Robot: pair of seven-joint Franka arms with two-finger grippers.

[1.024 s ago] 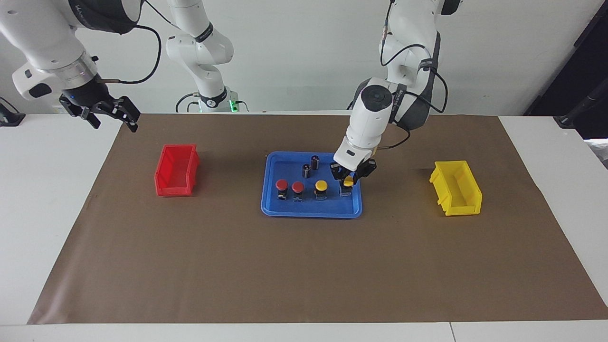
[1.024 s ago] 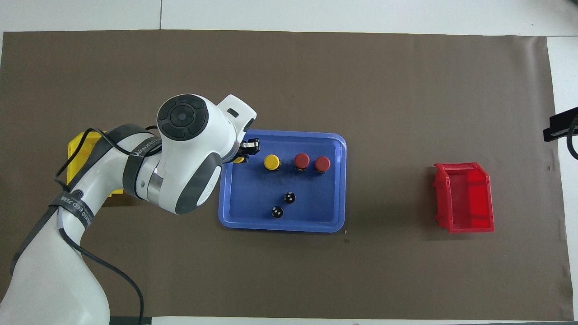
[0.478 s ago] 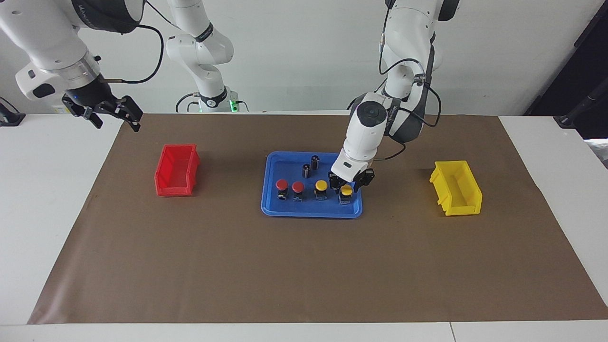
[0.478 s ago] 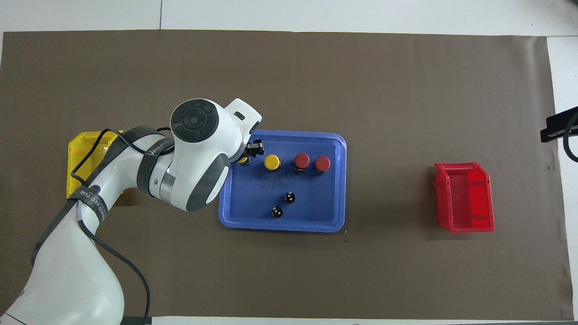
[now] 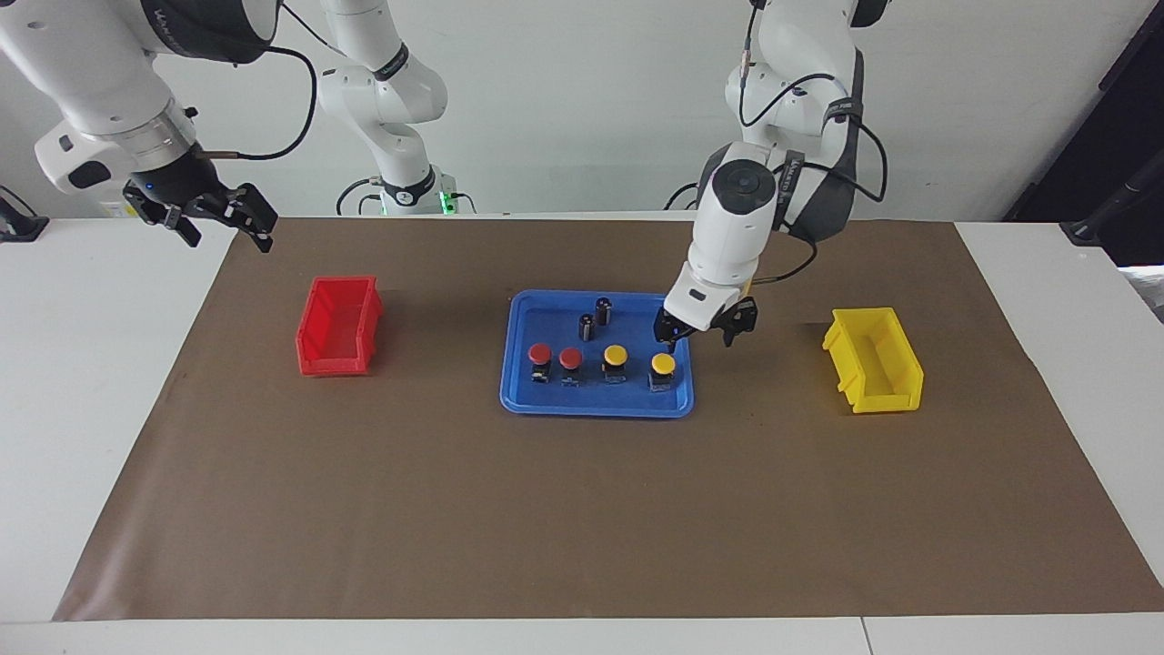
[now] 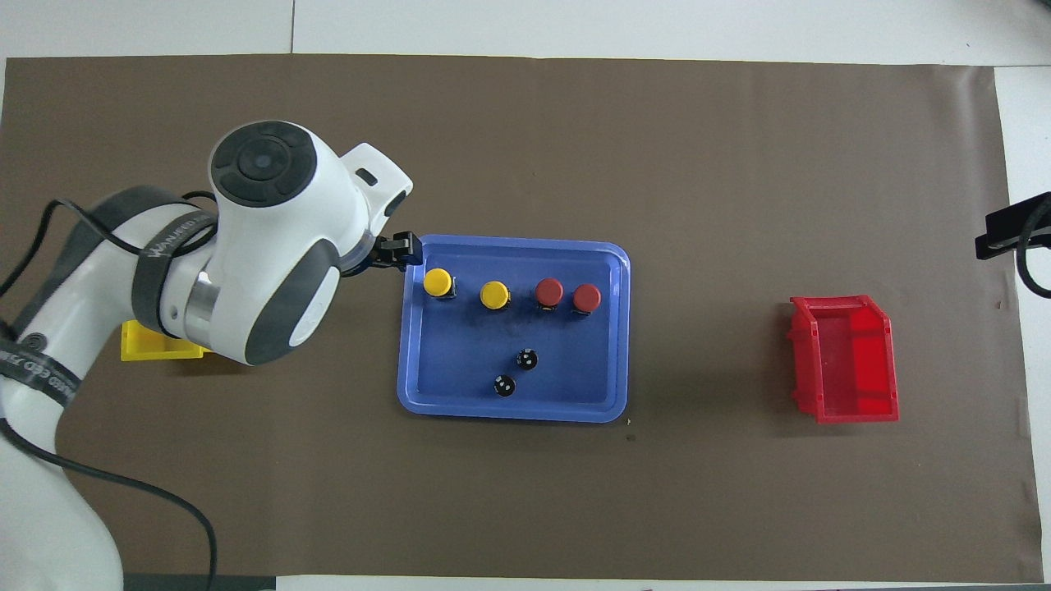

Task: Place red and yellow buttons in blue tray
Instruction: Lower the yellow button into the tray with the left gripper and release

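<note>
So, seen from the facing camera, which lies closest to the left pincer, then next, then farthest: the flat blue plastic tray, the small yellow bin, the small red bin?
From the left pincer:
1. Flat blue plastic tray, just under it, mid-table.
2. Small yellow bin, at the left arm's end.
3. Small red bin, at the right arm's end.

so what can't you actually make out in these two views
- Yellow bin, overhead view: mostly covered by the left arm.
- Right gripper: partly outside the overhead view.
- Red bin, facing view: its floor is partly hidden by its own walls.
- Button bases in the blue tray, overhead view: covered by their caps.
</note>
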